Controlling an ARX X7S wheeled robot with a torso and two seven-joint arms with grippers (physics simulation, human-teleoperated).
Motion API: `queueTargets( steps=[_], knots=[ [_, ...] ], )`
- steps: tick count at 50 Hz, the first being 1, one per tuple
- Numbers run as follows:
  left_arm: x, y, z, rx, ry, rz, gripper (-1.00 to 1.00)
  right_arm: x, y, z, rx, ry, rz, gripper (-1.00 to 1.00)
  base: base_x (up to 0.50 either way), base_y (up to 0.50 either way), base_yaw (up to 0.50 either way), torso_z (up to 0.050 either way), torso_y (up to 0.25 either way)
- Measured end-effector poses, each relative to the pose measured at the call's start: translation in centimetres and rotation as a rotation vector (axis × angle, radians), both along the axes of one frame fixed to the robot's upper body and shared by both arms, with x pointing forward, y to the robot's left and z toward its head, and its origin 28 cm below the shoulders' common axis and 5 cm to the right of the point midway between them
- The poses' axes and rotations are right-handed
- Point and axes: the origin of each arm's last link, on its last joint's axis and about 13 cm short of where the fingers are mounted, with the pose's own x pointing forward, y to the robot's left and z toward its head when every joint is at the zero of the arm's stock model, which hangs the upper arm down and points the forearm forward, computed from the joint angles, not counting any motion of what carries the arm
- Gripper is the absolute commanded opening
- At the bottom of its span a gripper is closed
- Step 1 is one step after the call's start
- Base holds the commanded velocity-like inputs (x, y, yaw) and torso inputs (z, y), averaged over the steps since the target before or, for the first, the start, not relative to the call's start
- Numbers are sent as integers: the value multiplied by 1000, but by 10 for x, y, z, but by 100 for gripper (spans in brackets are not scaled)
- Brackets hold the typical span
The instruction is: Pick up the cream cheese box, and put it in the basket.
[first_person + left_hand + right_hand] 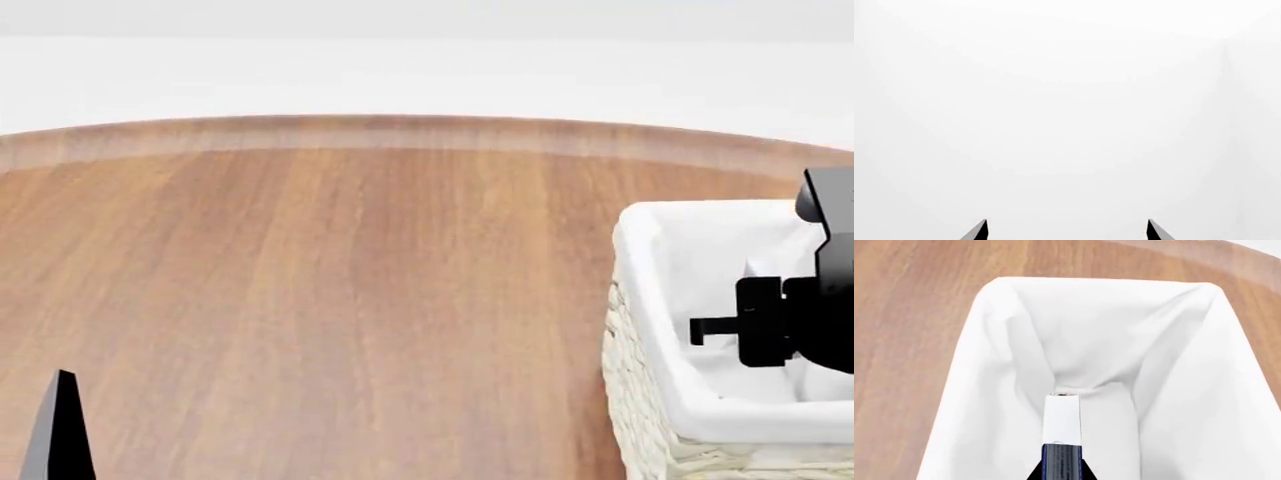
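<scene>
In the right wrist view the cream cheese box point(1063, 422) shows edge-on, white with a dark blue printed side, and my right gripper point(1061, 474) is shut on it. The box hangs over the inside of the basket point(1174, 365), above its white cloth liner. The head view has the basket point(654, 430) at the right edge of the table, with the right gripper point(767, 322) above its opening. My left gripper point(1067, 232) is open with nothing between its fingers, facing a blank white background. One of its fingers point(58, 430) pokes in low at the left of the head view.
The wooden table point(334, 280) has a curved far edge point(400, 130) with white floor beyond it. The basket's wicker wall point(627, 390) stands up from the table on the right.
</scene>
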Motion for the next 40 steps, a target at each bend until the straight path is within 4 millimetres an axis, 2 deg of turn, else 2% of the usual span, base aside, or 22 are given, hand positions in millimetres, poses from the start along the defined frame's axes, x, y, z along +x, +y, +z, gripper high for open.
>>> queueTargets(
  steps=[21,22,40],
  knots=[
    [0,0,-1,2,1,-1,100,-2,-3,-7,-10,15,-4,-100,0,0,0,1,0],
    [0,0,-1,2,1,-1,100,-2,-3,-7,-11,13,-5,100,0,0,0,0,0],
    [0,-1,-1,2,1,-3,100,0,-5,-1,-36,-22,-16,100,0,0,0,0,0]
  ],
)
